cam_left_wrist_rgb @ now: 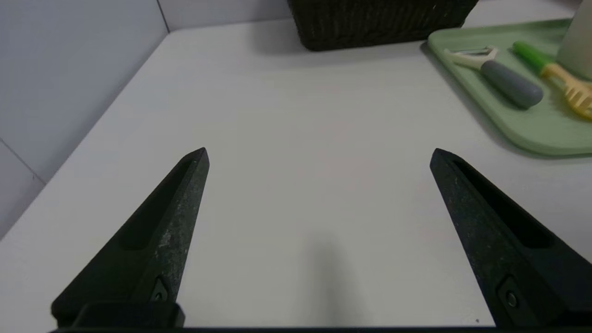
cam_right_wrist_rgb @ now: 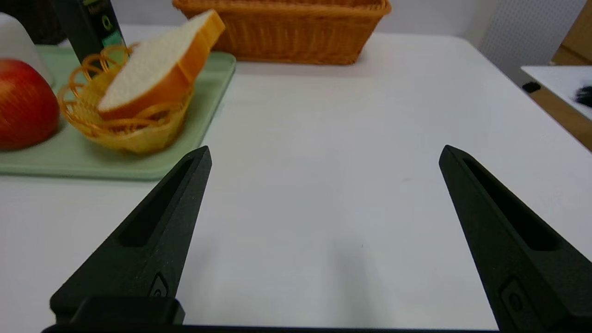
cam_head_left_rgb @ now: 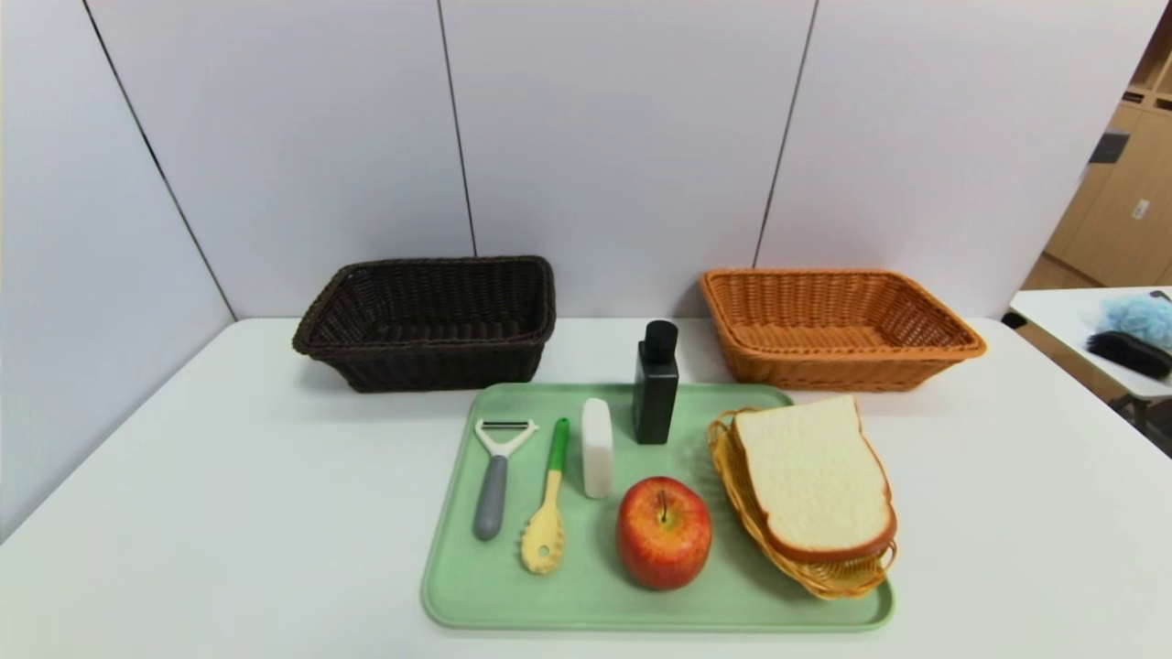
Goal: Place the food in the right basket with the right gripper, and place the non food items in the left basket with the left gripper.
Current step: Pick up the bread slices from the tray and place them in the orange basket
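A green tray [cam_head_left_rgb: 476,586] holds a grey-handled peeler [cam_head_left_rgb: 494,476], a green and yellow pasta spoon [cam_head_left_rgb: 548,513], a white bar [cam_head_left_rgb: 597,448], a black bottle [cam_head_left_rgb: 656,384], a red apple [cam_head_left_rgb: 664,531] and a bread slice [cam_head_left_rgb: 810,476] lying on a small wicker dish [cam_head_left_rgb: 824,577]. The dark basket [cam_head_left_rgb: 430,320] stands at back left and the orange basket [cam_head_left_rgb: 838,325] at back right. Neither gripper shows in the head view. My left gripper [cam_left_wrist_rgb: 319,155] is open and empty over bare table left of the tray. My right gripper [cam_right_wrist_rgb: 326,152] is open and empty over bare table right of the tray.
Grey wall panels close off the back and left of the white table [cam_head_left_rgb: 229,513]. A second table [cam_head_left_rgb: 1090,329] with a blue puff and a black brush stands at the far right.
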You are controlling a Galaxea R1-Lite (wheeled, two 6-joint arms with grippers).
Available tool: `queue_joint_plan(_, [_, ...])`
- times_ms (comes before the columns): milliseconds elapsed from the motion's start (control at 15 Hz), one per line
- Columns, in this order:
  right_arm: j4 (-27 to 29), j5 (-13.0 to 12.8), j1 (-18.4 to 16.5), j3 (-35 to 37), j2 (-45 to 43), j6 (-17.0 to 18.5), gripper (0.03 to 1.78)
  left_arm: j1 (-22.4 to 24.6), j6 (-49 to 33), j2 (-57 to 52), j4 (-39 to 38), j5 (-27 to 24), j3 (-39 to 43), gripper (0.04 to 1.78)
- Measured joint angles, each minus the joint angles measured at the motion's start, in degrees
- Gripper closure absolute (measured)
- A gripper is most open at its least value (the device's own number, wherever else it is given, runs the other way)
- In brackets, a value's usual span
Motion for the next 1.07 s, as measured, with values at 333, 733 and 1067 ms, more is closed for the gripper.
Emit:
queue_joint_plan(333, [2.1, 5.3, 0.3, -12.2, 6.4, 0.3, 0.11, 0.0, -0.5, 7.5, -0.8, -8.2, -11.0, 0.13])
queue_joint_plan(733, [-3.0, 9.6, 2.3, -24.8, 28.2, 0.1, 0.11, 0.0, -2.6, 29.3, -10.8, -8.6, -23.8, 0.13])
queue_joint_plan(1067, [-10.6, 10.5, 2.8, -33.0, 47.8, 0.3, 0.11, 0.0, -3.1, 46.4, -15.4, -8.9, -33.0, 0.13])
